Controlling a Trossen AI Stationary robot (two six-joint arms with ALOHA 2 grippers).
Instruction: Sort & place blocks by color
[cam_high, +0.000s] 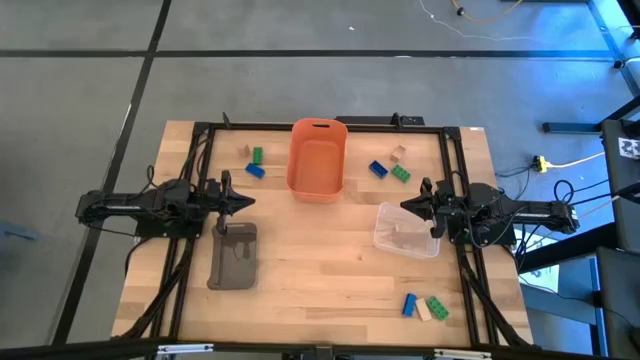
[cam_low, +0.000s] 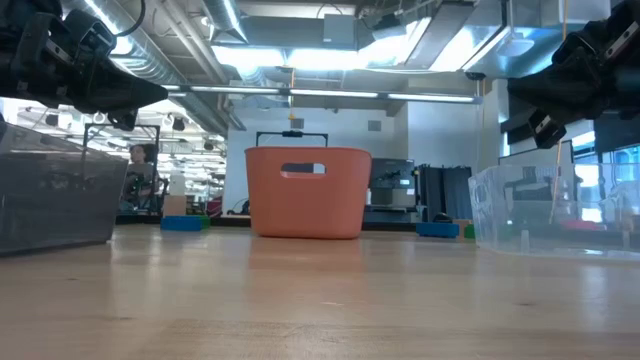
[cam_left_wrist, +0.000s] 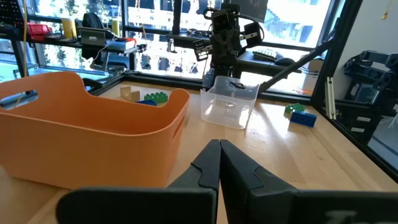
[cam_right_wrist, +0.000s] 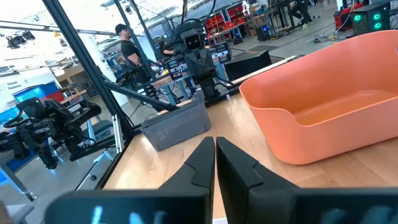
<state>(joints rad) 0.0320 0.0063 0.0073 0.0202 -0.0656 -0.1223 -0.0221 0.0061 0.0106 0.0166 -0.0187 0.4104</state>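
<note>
With both tools' fingers together and empty, the left tool (cam_high: 243, 202) should open, then descend squarely over the nearby blue block (cam_high: 255, 171).

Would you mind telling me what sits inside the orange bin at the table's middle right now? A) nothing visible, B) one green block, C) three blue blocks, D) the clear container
A: in the high view the orange bin shows only its bare floor, while the blocks lie on the table on either side of it and near the front edge.
</note>
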